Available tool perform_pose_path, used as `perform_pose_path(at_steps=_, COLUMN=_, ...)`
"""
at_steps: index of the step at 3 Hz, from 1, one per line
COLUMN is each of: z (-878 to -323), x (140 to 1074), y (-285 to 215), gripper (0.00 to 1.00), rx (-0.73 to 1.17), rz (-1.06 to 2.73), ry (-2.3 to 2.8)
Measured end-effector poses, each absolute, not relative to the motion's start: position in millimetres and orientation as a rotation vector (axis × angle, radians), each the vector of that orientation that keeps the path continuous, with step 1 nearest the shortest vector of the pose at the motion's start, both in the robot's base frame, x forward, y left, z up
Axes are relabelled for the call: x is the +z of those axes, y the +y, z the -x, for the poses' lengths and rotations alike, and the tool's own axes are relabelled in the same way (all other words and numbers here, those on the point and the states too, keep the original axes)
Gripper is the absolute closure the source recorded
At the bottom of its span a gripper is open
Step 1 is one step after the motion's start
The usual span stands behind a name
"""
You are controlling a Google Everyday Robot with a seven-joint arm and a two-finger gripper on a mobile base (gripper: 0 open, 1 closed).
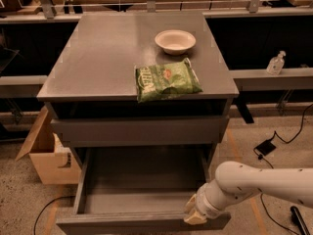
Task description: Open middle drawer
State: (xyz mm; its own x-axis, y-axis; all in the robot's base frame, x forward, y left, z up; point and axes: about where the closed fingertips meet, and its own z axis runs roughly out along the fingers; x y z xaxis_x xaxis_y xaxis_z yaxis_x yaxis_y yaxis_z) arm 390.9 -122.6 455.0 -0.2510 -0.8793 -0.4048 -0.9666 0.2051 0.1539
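The grey cabinet has its uppermost front closed. Below it the middle drawer stands pulled far out toward me, its inside bare and its front panel at the bottom edge of the view. My gripper is at the right end of that front panel's top rim, touching it, on the end of my white arm, which comes in from the right. The lowest front is hidden under the open drawer.
A green chip bag and a white bowl lie on the cabinet top. An open cardboard box stands on the floor at the left. Cables and a black adapter lie on the floor at the right. A sanitiser bottle stands on a ledge.
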Motion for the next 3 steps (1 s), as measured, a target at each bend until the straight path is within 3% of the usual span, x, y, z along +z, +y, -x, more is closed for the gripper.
perform_pose_path(at_steps=1, z=-390.1, x=454.3, y=-122.0, gripper=0.35, rx=0.560, rz=1.764, ry=2.250)
perform_pose_path(at_steps=2, z=-388.9, x=453.4, y=-121.2, gripper=0.04, rx=0.564, rz=1.766, ry=2.250)
perform_pose_path(at_steps=3, z=-388.5, x=453.1, y=-121.0, gripper=0.00, rx=0.565, rz=1.767, ry=2.250)
